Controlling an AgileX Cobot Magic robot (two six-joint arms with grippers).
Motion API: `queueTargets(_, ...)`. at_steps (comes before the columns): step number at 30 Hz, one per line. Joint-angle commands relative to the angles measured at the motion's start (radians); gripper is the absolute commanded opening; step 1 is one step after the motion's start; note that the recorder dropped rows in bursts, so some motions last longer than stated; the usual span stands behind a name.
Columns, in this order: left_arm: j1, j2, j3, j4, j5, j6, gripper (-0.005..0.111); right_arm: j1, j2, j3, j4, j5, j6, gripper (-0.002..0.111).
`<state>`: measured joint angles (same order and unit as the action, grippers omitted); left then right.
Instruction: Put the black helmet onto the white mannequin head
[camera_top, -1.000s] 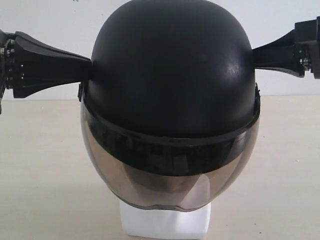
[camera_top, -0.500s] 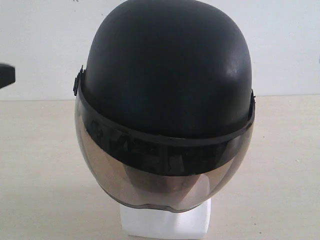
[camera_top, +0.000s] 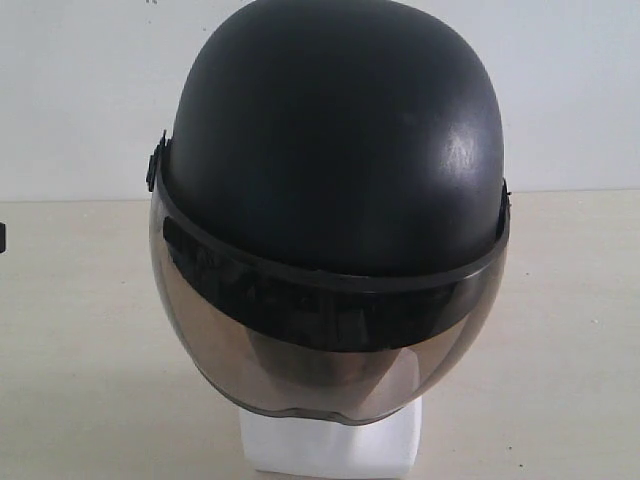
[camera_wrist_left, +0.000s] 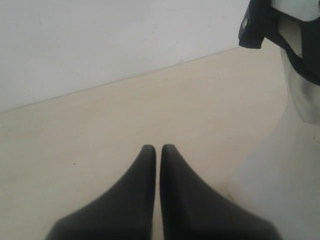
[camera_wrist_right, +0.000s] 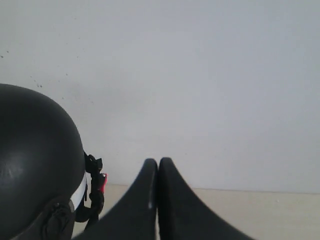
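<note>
The black helmet (camera_top: 335, 140) sits over the white mannequin head, whose squarish white base (camera_top: 330, 445) shows below the smoky visor (camera_top: 320, 360). Neither gripper touches it. In the left wrist view my left gripper (camera_wrist_left: 158, 148) is shut and empty over the table, with the helmet's visor edge (camera_wrist_left: 300, 75) off to one side. A sliver of that arm (camera_top: 2, 236) shows at the exterior view's left edge. In the right wrist view my right gripper (camera_wrist_right: 158, 162) is shut and empty, beside the helmet (camera_wrist_right: 35, 165) with its red buckle (camera_wrist_right: 103, 182). The face is hidden.
A pale beige tabletop (camera_top: 90, 340) spreads around the head, backed by a plain white wall (camera_top: 80, 90). Nothing else stands on the table in these views.
Both grippers have let go of the helmet's sides and drawn back outward, out of the exterior view. The helmet settled slightly lower and to the left on the head.
</note>
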<state>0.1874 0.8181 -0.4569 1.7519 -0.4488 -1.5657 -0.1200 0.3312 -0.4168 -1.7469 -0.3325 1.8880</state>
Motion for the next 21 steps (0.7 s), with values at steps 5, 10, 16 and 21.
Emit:
queueTargets(5, 0.001, -0.006, 0.007, -0.007, -0.003, -0.009, 0.004, 0.0, -0.029, 0.004, 0.003, 0.001, -0.002, 0.0)
queueTargets(10, 0.001, -0.006, 0.007, -0.007, -0.003, -0.009, 0.004, 0.0, -0.03, 0.004, 0.003, 0.02, -0.022, 0.0)
queueTargets(16, 0.001, -0.006, 0.007, -0.007, -0.003, -0.009, 0.004, 0.0, -0.03, 0.004, 0.003, 0.02, 0.025, 0.0)
queueTargets(21, 0.001, -0.006, 0.007, -0.007, -0.003, -0.009, 0.004, 0.003, -0.03, 0.004, 0.027, 0.016, 0.21, 0.0)
